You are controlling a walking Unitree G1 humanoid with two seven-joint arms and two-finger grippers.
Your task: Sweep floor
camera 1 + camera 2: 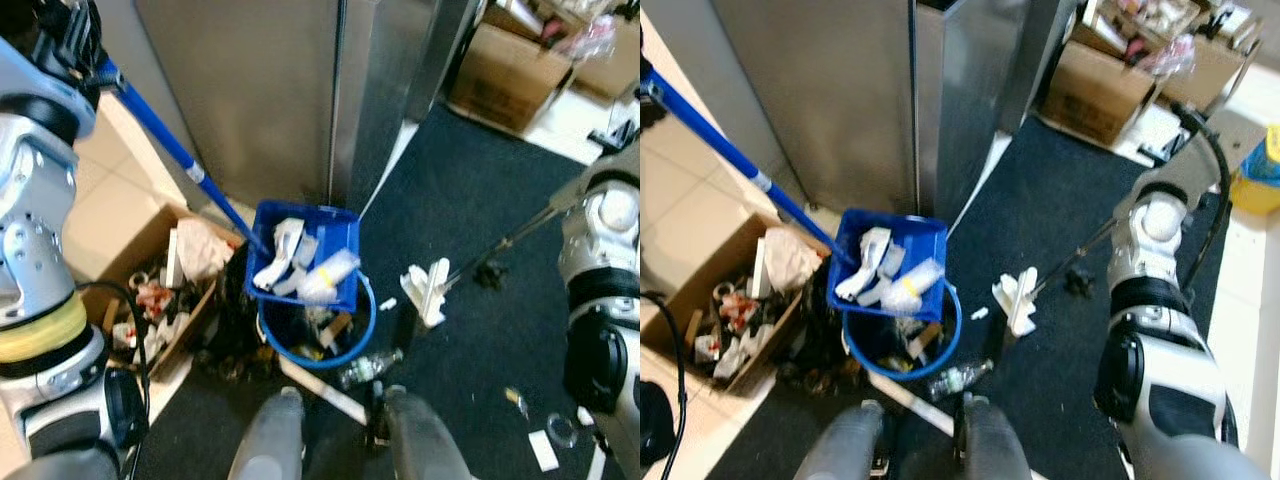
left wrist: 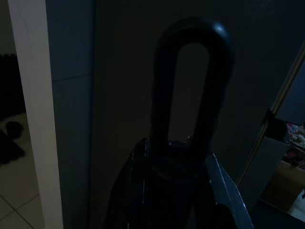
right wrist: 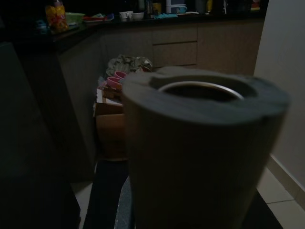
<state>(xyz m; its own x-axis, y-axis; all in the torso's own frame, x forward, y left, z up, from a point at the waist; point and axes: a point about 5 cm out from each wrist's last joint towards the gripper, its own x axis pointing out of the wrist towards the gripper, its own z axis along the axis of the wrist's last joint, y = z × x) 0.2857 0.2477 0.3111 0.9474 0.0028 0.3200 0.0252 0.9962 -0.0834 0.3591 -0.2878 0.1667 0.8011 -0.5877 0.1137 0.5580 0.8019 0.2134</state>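
Left eye view looks down on a blue plastic dustpan (image 1: 305, 258) on a long blue handle (image 1: 160, 135), heaped with white paper scraps and tipped over the mouth of a round blue plastic bucket (image 1: 318, 335) that stands on dark carpet (image 1: 480, 200) before a tall grey metal cabinet (image 1: 270, 90). The handle runs up toward the left arm's end effector (image 1: 70, 40) at the upper left corner; its fingers are hidden there, and the left wrist view is too dark to settle it, showing a dark looped handle end (image 2: 190, 90) straight ahead, so I cannot tell whether they are clamped on it. The right arm reaches out on the other side, where a thin dark broom pole (image 1: 510, 238) slants down to a white broom head (image 1: 428, 290) resting on the carpet just beside the bucket; the right wrist view shows a grey cylindrical pole end (image 3: 200, 143) close up, but the right end effector's fingers cannot be made out, so its state is also unknown. Litter remains on the floor: a clear plastic bottle (image 1: 368, 368) touching the bucket's base, a white strip (image 1: 322, 392) and small scraps (image 1: 545, 450) further right. An open brown cardboard box (image 1: 150, 290) of rubbish sits beside the bucket. The likely trouble is spillage: the dustpan sits partly past the rim, so a hasty tilt could drop scraps onto the carpet, or the pan could knock the light bucket over. A swinging broom might also scatter the bottle.
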